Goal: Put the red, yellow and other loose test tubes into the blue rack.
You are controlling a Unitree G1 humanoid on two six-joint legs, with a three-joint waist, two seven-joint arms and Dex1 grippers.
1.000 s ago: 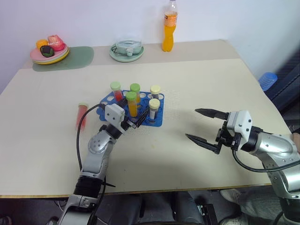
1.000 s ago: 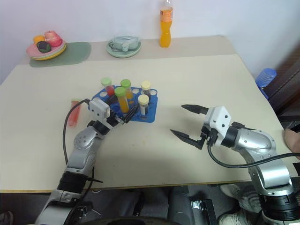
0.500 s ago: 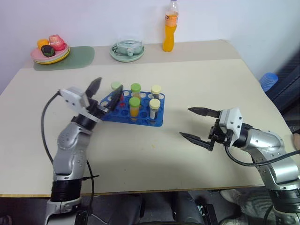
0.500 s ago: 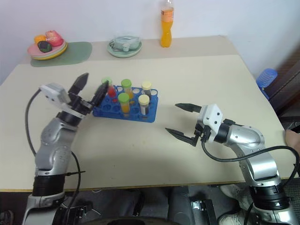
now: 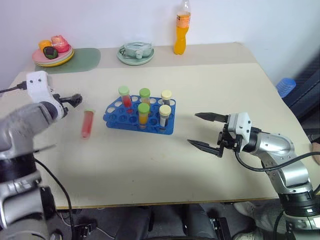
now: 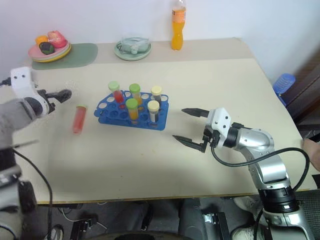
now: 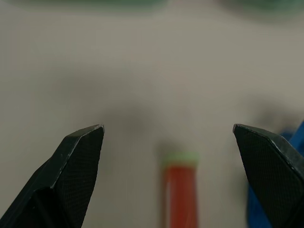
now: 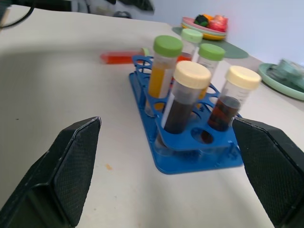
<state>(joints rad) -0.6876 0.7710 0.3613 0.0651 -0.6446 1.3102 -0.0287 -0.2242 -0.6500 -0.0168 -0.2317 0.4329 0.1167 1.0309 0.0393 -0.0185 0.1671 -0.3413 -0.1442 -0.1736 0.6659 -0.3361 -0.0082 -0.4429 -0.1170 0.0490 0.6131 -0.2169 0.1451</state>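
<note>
Test tubes are nearly all racked: five stand upright in the blue rack point(image 5: 140, 118), and one red tube point(image 5: 87, 123) with a pale green cap lies flat on the table point(image 5: 210, 90), just left of the rack and apart from it. Starting on the left, my left gripper point(image 5: 70, 100) has swung away from the rack in the last second and now hangs near the lying tube's cap end, fingers wide apart and empty, so I judge the last pickup is starting. In the rack I see a red tube and two yellow-orange ones with green caps, plus two dark ones with cream caps. Further right, my right gripper point(image 5: 202, 131) hovers over bare table, also spread open, holding nothing.
</note>
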